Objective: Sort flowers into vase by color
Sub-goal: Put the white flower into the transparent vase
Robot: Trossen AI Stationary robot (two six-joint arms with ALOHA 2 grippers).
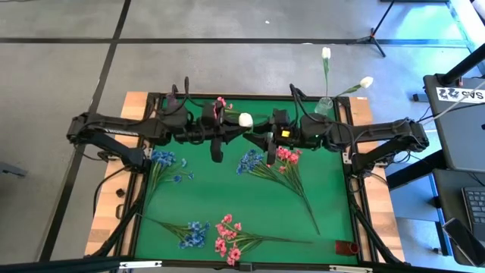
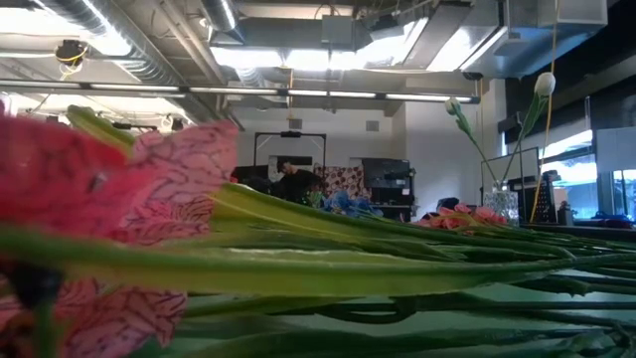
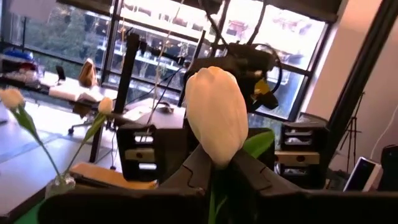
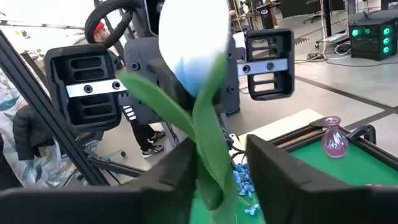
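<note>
A white flower with a closed bud (image 1: 245,119) is held up over the far middle of the green mat (image 1: 227,193), where my two grippers meet. My left gripper (image 3: 214,180) comes level from the left and is shut on it. My right gripper (image 4: 221,171) comes level from the right and stands open, one finger on each side of the flower's stem and leaf (image 4: 211,143) below the bud (image 4: 193,43). Blue flowers (image 1: 163,159) (image 1: 250,161) (image 1: 195,231) and pink flowers (image 1: 286,155) (image 1: 227,239) lie flat on the mat. My left gripper pinches the white flower's stem (image 3: 213,198) just under the bud (image 3: 216,115) between its two fingers, coming level from the table's left. The bud stands out past the fingertips, and the flower is lifted clear of the mat. My right gripper: whether its fingers (image 4: 180,171) touch the stem or leaf, I cannot tell.
A clear vase (image 1: 324,106) with two white flowers stands at the far right corner, seen also in the low view as the vase (image 2: 502,204). A small pink vase (image 4: 334,137) stands at the mat's far left, empty. A red object (image 1: 347,247) lies near right.
</note>
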